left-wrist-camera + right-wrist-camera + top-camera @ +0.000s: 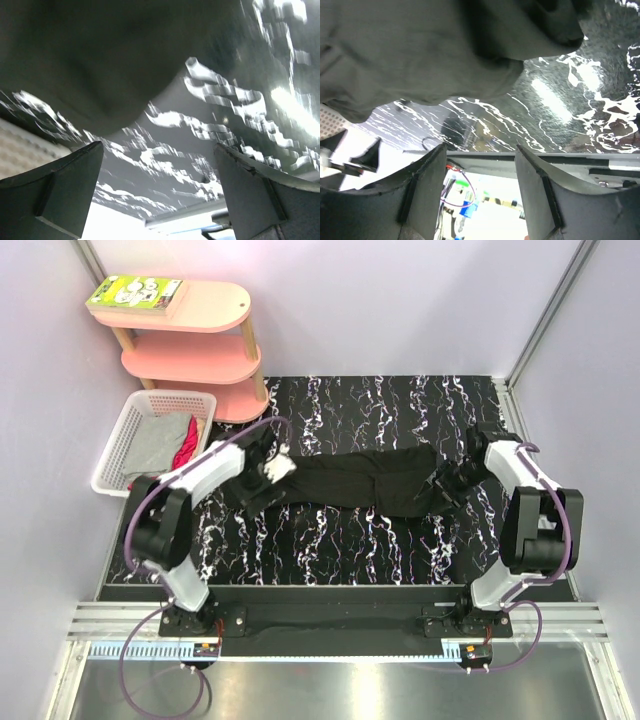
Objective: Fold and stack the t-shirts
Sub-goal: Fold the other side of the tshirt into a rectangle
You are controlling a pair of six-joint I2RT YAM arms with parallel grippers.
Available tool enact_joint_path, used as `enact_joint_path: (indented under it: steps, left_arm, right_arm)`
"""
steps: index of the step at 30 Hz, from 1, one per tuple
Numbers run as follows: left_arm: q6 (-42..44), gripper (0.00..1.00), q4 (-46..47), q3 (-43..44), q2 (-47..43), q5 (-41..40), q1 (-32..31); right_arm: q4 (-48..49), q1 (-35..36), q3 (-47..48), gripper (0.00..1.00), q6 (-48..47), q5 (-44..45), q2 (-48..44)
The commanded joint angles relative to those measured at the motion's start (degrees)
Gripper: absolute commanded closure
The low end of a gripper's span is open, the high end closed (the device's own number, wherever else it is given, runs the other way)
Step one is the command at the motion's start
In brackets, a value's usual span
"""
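A black t-shirt [360,480] lies folded into a long band across the marbled table. My left gripper [262,480] is at its left end and my right gripper [452,483] at its right end. In the left wrist view the black cloth [90,60] fills the top, and the left gripper [157,150] is open with only table between its fingers. The right wrist view shows the cloth [420,50] above the right gripper [480,150], also open and holding nothing. A grey t-shirt [158,445] and a red one [186,450] lie in the basket.
A white lattice basket [115,445] stands on the table at its left edge. Behind it is a pink shelf unit [200,330] with a green book [135,292] on top. Grey walls close in the left, right and back sides.
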Motion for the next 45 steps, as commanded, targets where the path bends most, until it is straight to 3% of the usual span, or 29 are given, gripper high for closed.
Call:
enact_joint_path:
  steps: [1, 5, 18, 23, 28, 32, 35, 40, 45]
  left_arm:
    - [-1.69, 0.01, 4.54, 10.55, 5.60, 0.04, -0.08]
    - [-1.26, 0.01, 4.18, 15.92, 9.74, -1.46, 0.00]
    - [-0.99, 0.01, 4.62, 11.79, 5.71, -1.82, 0.53]
    - [-0.38, 0.01, 5.32, 10.57, 4.91, -2.17, 0.88]
    - [-0.11, 0.01, 6.47, 8.46, 4.30, -2.17, 1.58]
    - [0.41, 0.01, 7.43, 6.44, 3.51, -2.17, 2.02]
    - [0.85, 0.01, 8.05, 4.85, 2.72, -2.61, 2.38]
    - [1.81, 0.01, 7.96, 2.31, 0.52, -3.22, 3.34]
    - [3.22, 0.01, 8.05, -0.15, -2.02, -4.63, 3.96]
  right_arm:
    - [3.97, -0.14, -0.92, 0.36, 0.20, -1.24, 0.00]
    - [5.46, -0.14, 1.36, 0.36, -0.15, 0.60, 4.29]
    - [8.10, 0.74, 2.69, 0.37, -1.29, 1.49, 13.62]
    - [8.27, 1.18, 3.83, 0.51, -0.68, 1.22, 13.71]
    - [6.17, 1.18, 7.86, 0.77, 0.02, 0.52, 11.26]
    - [3.89, 1.18, 12.17, 0.84, 0.73, 0.17, 9.76]
    - [3.88, 0.91, 16.21, 0.86, 1.87, 1.13, 10.72]
    - [3.88, 0.21, 27.19, 0.87, 3.45, 0.70, 20.47]
    - [3.79, 0.21, 30.81, 0.76, 4.33, -2.46, 27.15]
